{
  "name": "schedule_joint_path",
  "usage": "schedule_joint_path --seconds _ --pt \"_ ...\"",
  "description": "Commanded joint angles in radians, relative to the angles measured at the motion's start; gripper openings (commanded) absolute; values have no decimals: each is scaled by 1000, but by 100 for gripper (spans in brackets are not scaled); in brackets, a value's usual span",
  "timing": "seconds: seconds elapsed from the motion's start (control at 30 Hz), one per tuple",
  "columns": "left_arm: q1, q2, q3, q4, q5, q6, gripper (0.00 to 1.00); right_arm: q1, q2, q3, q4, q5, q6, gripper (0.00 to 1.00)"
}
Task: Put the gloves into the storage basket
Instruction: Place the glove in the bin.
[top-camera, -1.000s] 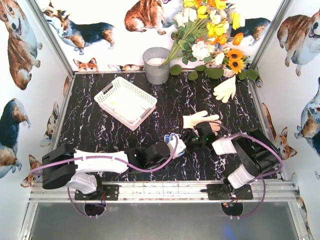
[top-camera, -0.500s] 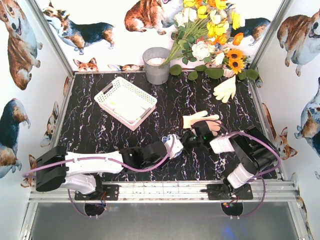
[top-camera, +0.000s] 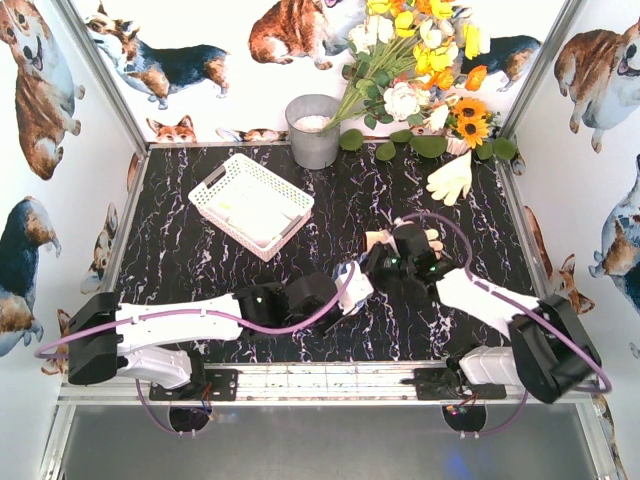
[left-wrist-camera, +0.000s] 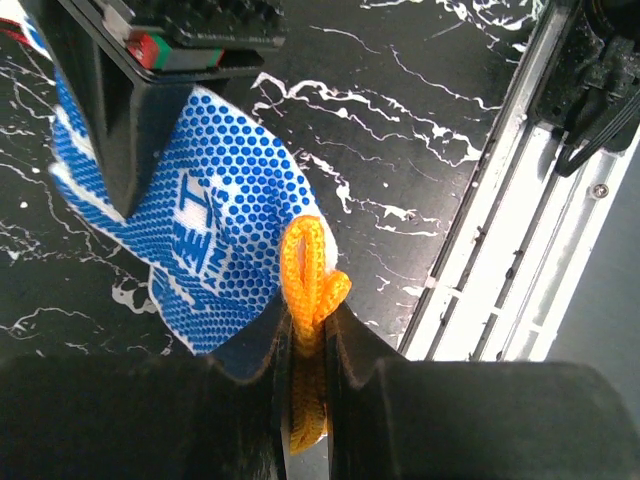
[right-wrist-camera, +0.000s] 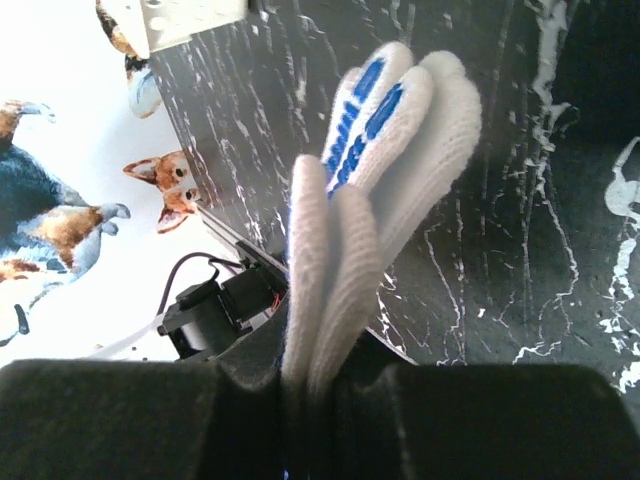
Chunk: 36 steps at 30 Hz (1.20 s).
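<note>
The left gripper (left-wrist-camera: 308, 332) pinches the orange cuff of the blue-and-white glove (left-wrist-camera: 215, 225), the right gripper (right-wrist-camera: 318, 372) clamps its finger end, and the basket (top-camera: 215, 190) sits well apart from both.

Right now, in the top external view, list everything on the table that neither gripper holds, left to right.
In order: storage basket → grey metal bucket → beige glove, partly hidden → cream glove. The flower bunch is left out; it spans across both gloves.
</note>
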Motion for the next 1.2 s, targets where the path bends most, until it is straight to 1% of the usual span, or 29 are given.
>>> schedule_joint_path --seconds 0.0,0.1,0.2,0.3,0.4,0.5,0.6,0.73,0.9,1.07,1.17 --pt "25 -4 68 -96 -18 7 0 -5 -83 147 -196 71 -127 0" --pt "57 -16 113 -147 19 30 0 -5 -70 263 -287 65 -193 0" --pt "83 -42 153 -183 60 57 0 -5 -19 411 -364 53 -267 0" --pt "119 -56 206 -224 47 74 0 -5 57 546 -388 37 -336 0" --pt "180 -46 271 -288 28 94 0 -5 145 688 -391 -3 -393 0" --pt "223 -29 305 -299 37 122 0 -5 233 778 -336 -35 -417 0" --pt "266 -7 322 -297 19 141 0 -4 340 864 -241 -81 -429 0" --pt "364 13 329 -305 3 142 0 7 479 979 -157 -126 -452 0" --pt "466 23 315 -293 52 158 0 23 639 1111 -51 -195 -475 0" --pt "530 68 330 -284 91 171 0 36 817 1277 40 -287 -488 0" --pt "561 95 333 -270 86 164 0 45 926 1373 97 -332 -477 0"
